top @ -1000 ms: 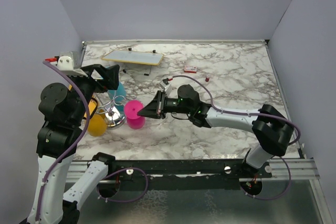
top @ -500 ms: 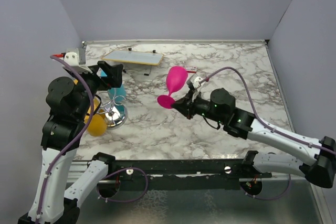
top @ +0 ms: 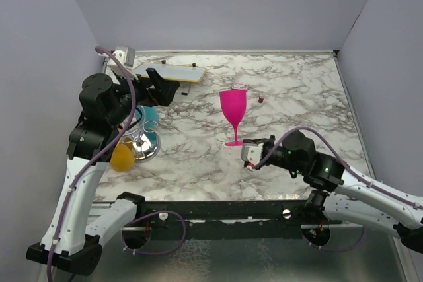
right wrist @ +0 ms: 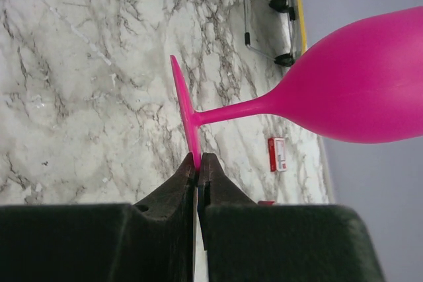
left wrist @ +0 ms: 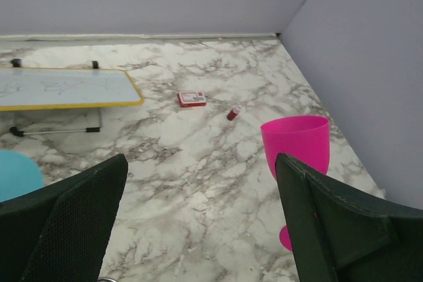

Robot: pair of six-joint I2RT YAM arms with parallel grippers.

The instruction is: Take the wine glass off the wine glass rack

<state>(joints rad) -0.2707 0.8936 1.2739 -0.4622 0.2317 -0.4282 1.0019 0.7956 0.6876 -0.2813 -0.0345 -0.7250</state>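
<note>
While the left tool [top: 162, 88] gapes, the right tool [right wrist: 198, 165] clamps the foot of the upright wine glass [top: 232, 105], rim up.

We see an opaque bright pink wine glass [top: 233, 105] upright near the middle of the marble worktop [top: 297, 97], its foot's rim pinched in the closed right gripper [right wrist: 198, 163]. Well apart from it, a small shiny chrome wine glass rack [top: 144, 144], with a domed base and thin wire arms, stands by the worktop's left edge.
</note>
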